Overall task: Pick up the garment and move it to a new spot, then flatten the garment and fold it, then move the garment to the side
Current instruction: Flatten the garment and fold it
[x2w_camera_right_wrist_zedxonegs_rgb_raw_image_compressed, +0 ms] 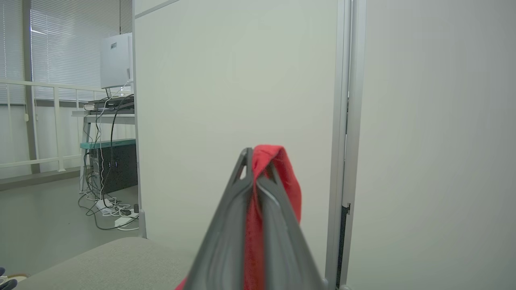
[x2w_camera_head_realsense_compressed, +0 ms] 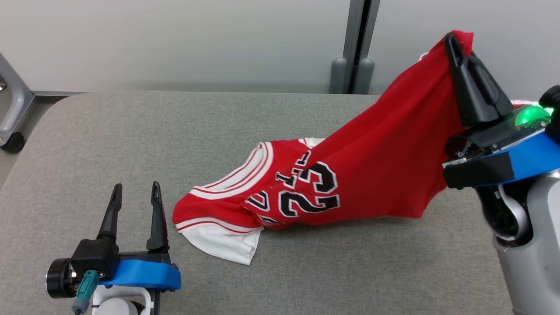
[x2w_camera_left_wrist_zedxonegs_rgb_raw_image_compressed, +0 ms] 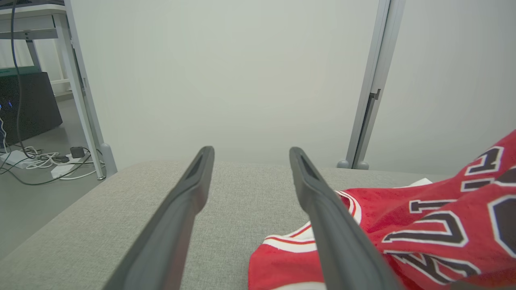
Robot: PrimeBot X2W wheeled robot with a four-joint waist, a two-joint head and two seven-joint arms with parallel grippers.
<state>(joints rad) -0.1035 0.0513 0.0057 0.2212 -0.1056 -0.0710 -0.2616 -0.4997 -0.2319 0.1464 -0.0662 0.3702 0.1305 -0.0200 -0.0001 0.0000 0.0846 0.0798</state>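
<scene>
The garment (x2w_camera_head_realsense_compressed: 372,170) is a red basketball jersey with white trim and black numbers. Its lower part lies bunched on the grey table (x2w_camera_head_realsense_compressed: 131,144), while one end is pulled up toward the back right. My right gripper (x2w_camera_head_realsense_compressed: 459,41) is shut on that raised red cloth; in the right wrist view the fabric (x2w_camera_right_wrist_zedxonegs_rgb_raw_image_compressed: 274,173) pokes out between the closed fingers of my right gripper (x2w_camera_right_wrist_zedxonegs_rgb_raw_image_compressed: 256,155). My left gripper (x2w_camera_head_realsense_compressed: 135,189) stands open near the front left, just left of the jersey's white hem. In the left wrist view the jersey (x2w_camera_left_wrist_zedxonegs_rgb_raw_image_compressed: 423,225) lies to the right of my left gripper (x2w_camera_left_wrist_zedxonegs_rgb_raw_image_compressed: 250,150).
A pale partition wall with a grey metal post (x2w_camera_head_realsense_compressed: 356,43) runs behind the table. A wheeled frame leg (x2w_camera_head_realsense_compressed: 13,118) stands at the table's far left. Beyond the wall, a desk with cables (x2w_camera_right_wrist_zedxonegs_rgb_raw_image_compressed: 109,201) on the floor shows.
</scene>
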